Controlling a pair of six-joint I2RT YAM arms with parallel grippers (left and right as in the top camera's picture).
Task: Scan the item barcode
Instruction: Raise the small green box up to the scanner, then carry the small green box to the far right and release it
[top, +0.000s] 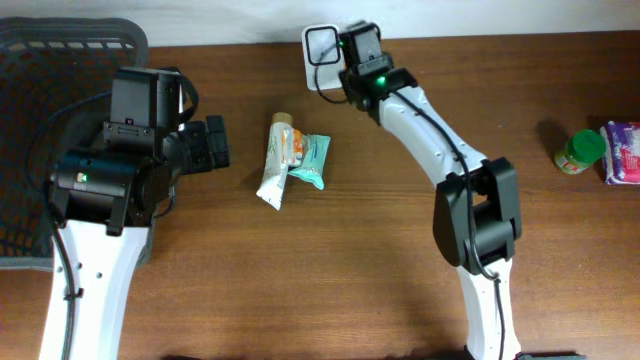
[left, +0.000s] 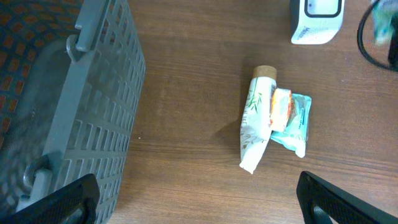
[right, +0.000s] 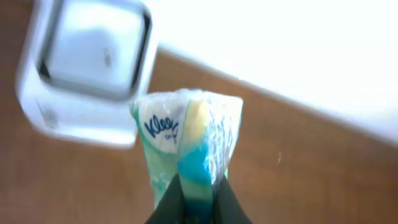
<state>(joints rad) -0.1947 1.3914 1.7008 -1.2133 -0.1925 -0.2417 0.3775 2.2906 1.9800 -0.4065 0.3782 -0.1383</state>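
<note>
Right wrist view puts the Kleenex pack (right: 186, 143) at the middle of the frame, standing up out of the bottom edge with its long axis running along the fingers toward the top. The printed end is uppermost, and no barcode shows on the side that faces this camera. Up and to the left of it sits the white scanner (right: 87, 68), blurred, its dark-rimmed window turned toward the camera. The pack's top corner overlaps the scanner's lower right corner in the picture, but whether they touch cannot be told. So the coming move looks like a short shift and turn toward the upper left, to bring the coded face before that window. The right end effector (right: 198, 205) is clamped on the lower end of the pack, its dark fingers pinched against both sides. In the overhead view this arm reaches to the top centre of the worktop (top: 400, 300), just beside the scanner (top: 318, 55), and is far the nearer of the two. The left end effector (top: 215, 143) hangs at the left with its fingers wide apart and nothing between them. It points toward a white tube (top: 272, 165) and a teal packet (top: 310, 160) lying together, with the grey basket (top: 40, 60) behind it.
</note>
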